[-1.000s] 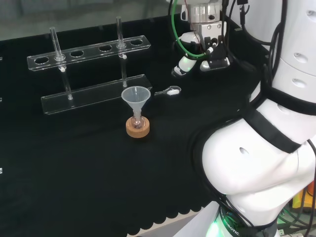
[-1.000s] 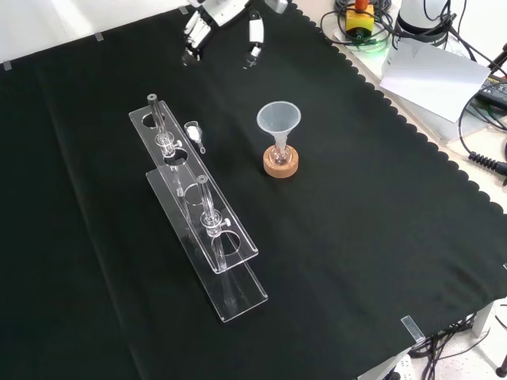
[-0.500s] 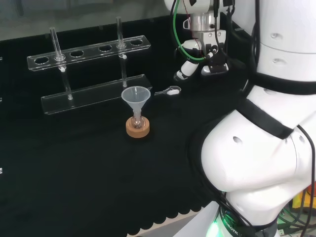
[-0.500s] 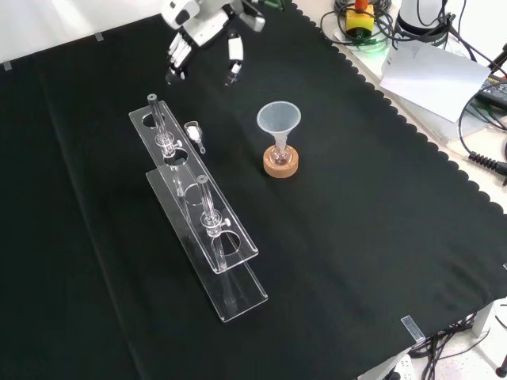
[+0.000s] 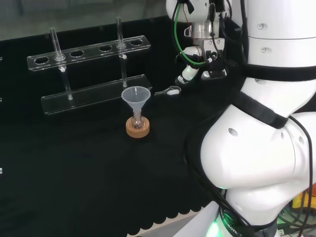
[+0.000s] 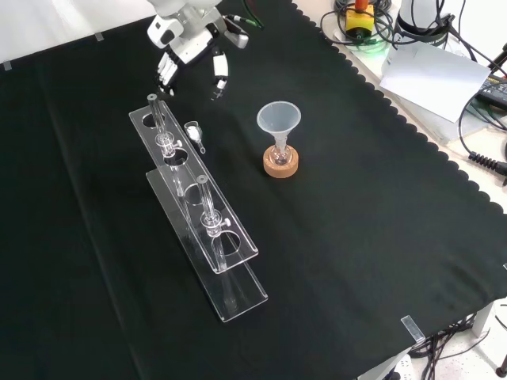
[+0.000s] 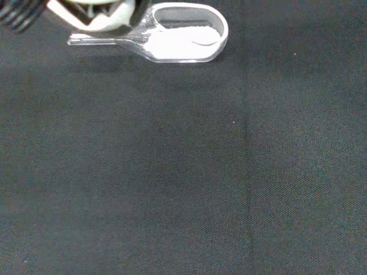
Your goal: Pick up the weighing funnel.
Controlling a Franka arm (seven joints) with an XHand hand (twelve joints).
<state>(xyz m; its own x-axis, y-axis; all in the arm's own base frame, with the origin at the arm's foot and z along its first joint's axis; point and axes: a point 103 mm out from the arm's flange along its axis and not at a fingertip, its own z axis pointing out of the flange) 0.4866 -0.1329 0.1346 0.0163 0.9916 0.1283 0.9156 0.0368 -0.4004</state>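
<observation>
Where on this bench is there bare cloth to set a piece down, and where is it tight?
In the front view, bare cloth spreads from the funnel to the scalloped edge, and left of the rack. It is tight where the weighing funnel lies beside the rack, below the hand.

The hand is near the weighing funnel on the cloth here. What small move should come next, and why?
Probably lower the hand toward the weighing funnel. It lies on the cloth beside the tube rack, untouched, with white powder in it, and the open hand hovers apart from it.
</observation>
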